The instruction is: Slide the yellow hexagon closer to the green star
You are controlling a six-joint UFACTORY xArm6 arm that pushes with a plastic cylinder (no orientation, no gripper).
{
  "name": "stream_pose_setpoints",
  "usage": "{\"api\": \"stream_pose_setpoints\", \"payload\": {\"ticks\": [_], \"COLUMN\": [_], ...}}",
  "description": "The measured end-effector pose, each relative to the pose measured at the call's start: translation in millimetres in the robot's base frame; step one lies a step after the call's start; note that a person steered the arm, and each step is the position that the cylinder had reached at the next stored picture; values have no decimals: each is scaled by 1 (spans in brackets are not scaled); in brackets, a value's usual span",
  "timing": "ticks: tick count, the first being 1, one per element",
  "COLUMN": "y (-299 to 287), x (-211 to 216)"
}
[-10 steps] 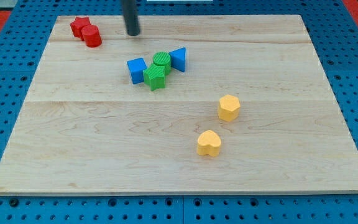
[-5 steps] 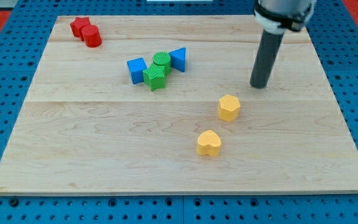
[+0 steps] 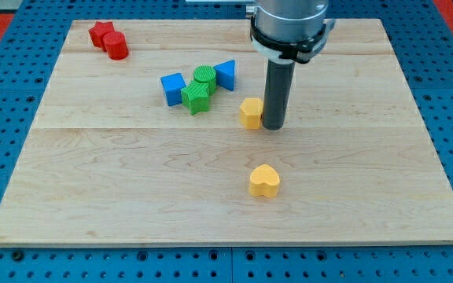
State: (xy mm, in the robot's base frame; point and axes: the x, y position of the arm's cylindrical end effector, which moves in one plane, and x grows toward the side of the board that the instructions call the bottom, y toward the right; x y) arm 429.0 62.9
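Camera view shows my tip (image 3: 274, 126) touching the right side of the yellow hexagon (image 3: 250, 112). The green star (image 3: 197, 97) sits to the view's left, near but apart, packed with a green round block (image 3: 204, 76), a blue cube (image 3: 173, 87) and a blue triangle (image 3: 226, 74). I think a slow, straight push left, aimed a little up, works best. Stop before bumping the star. The rod stands straight up. It has no pincer to open or close.

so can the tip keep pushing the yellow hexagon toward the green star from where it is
Probably yes: my tip sits against the yellow hexagon on its right side, and bare board lies between it and the green star.
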Motion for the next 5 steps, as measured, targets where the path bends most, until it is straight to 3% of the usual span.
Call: {"api": "stream_pose_setpoints", "payload": {"ticks": [2, 5], "y": [-3, -114], "x": [-29, 0]}}
